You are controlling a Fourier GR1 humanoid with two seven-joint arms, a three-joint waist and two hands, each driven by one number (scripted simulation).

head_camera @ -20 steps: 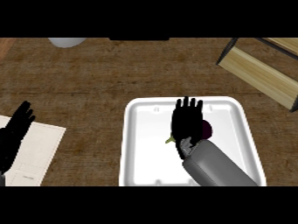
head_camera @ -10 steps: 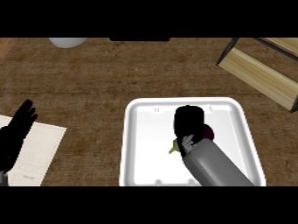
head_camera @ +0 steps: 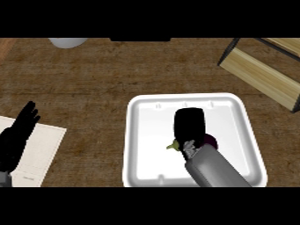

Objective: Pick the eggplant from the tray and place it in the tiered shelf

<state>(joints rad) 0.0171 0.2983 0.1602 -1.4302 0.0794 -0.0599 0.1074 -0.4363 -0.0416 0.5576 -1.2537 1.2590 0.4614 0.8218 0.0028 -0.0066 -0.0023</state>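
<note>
Both my hands show: my right hand [head_camera: 189,124] has its fingers curled over the eggplant [head_camera: 209,140] in the white tray [head_camera: 145,132]; my left hand [head_camera: 14,136] rests open above a pale mat [head_camera: 45,145]. No writing is legible. Tiered shelf [head_camera: 269,77] stands far right on the brown worktop [head_camera: 113,74].

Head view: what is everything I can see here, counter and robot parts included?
Counter: one, brown wood grain, fills the view.
Tray: one, white, lower middle-right.
Eggplant: one, purple with a green stem end, in the tray, mostly hidden under the right hand.
Tiered shelf: one, black frame with pale wood boards, upper right.
Pale sheet: one, off-white, lower left, under the left hand.
Round pale object: one, grey-white, top edge, cut off.
Left hand: black, open, lower left.
Right hand: black, curled over the eggplant.
</note>
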